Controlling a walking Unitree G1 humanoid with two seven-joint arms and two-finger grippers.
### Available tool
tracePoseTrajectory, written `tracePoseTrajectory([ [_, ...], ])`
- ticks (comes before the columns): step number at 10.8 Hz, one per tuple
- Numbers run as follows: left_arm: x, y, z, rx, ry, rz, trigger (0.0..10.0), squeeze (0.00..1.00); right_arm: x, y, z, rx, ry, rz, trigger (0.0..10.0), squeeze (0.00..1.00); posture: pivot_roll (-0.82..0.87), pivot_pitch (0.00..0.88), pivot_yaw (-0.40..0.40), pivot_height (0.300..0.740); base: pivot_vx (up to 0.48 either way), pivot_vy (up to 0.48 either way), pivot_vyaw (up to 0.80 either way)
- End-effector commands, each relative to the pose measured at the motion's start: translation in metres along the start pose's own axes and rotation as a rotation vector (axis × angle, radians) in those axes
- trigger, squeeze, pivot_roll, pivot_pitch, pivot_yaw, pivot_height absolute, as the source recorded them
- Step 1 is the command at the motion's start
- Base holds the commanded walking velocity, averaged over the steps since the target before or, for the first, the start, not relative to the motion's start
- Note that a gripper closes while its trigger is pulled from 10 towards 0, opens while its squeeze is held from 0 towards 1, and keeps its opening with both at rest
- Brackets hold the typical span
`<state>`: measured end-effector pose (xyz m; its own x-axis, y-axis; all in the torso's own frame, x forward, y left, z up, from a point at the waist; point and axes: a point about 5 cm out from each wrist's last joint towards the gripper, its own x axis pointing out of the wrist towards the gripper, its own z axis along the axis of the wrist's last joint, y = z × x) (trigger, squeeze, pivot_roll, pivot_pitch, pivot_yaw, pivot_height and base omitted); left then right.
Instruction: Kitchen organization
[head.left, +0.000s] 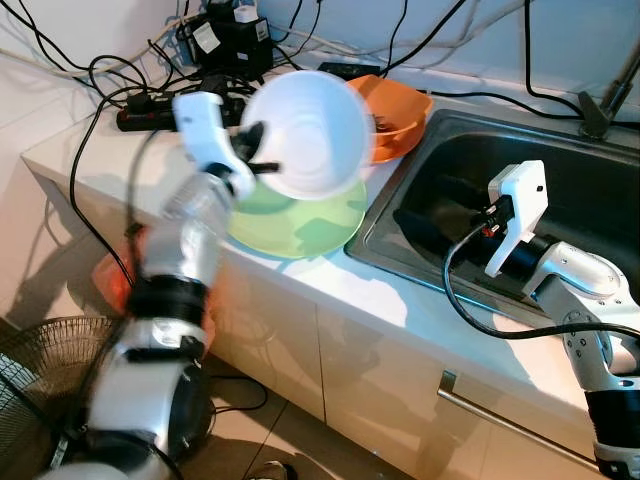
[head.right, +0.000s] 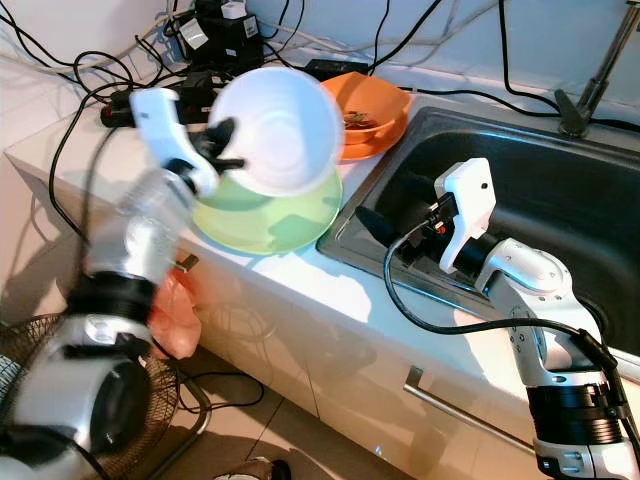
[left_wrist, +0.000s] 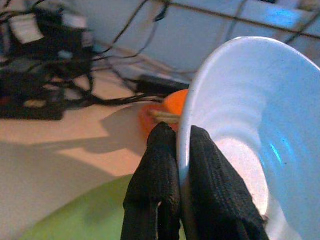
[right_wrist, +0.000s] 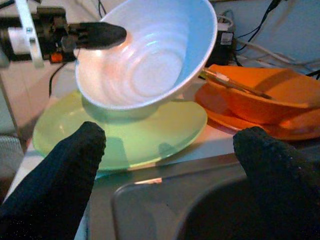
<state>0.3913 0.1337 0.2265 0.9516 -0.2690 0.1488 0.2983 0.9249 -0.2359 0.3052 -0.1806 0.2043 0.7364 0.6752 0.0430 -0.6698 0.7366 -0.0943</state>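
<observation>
A white ribbed bowl (head.left: 312, 130) hangs tilted above the light green plate (head.left: 300, 222) on the counter. My left gripper (head.left: 258, 150) is shut on the bowl's rim, one finger (left_wrist: 155, 170) outside and one inside. Behind the plate an orange bowl (head.left: 395, 112) with chopsticks in it rests on an orange plate. My right gripper (head.left: 415, 222) hovers over the steel sink (head.left: 560, 175), open, its fingertips (right_wrist: 75, 160) spread wide and holding nothing.
A power strip and a tangle of black cables (head.left: 190, 70) lie at the counter's back left. A faucet base (head.left: 598, 115) stands behind the sink. A floor fan (head.left: 35, 370) and an orange bag (head.right: 172, 310) sit beside the cabinet front.
</observation>
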Motion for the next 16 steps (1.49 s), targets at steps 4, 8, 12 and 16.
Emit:
tracePoseTrajectory([
  [4,-0.003,-0.038,0.006,0.145,-0.182,-0.205,0.0,0.00,0.007,-0.012,0.021,0.292,-0.180,-0.123,10.0,0.00,0.01,0.030,0.109,0.740,0.000,0.000,0.00],
  [8,-0.004,-0.063,-0.003,0.175,-0.231,-0.303,0.0,0.00,0.017,-0.003,0.019,0.340,-0.154,-0.139,10.0,0.00,0.01,0.031,0.115,0.740,0.000,0.000,0.00],
  [12,-0.013,-0.084,0.004,0.220,-0.310,-0.376,0.0,0.00,0.021,-0.008,0.012,0.358,-0.081,-0.220,0.0,0.00,0.01,0.040,0.111,0.740,0.000,0.000,0.00],
  [16,-0.017,-0.084,0.003,0.272,-0.323,-0.379,0.0,0.00,0.019,-0.019,0.002,0.389,-0.005,-0.352,0.0,0.00,0.01,0.042,0.111,0.740,0.000,0.000,0.00],
])
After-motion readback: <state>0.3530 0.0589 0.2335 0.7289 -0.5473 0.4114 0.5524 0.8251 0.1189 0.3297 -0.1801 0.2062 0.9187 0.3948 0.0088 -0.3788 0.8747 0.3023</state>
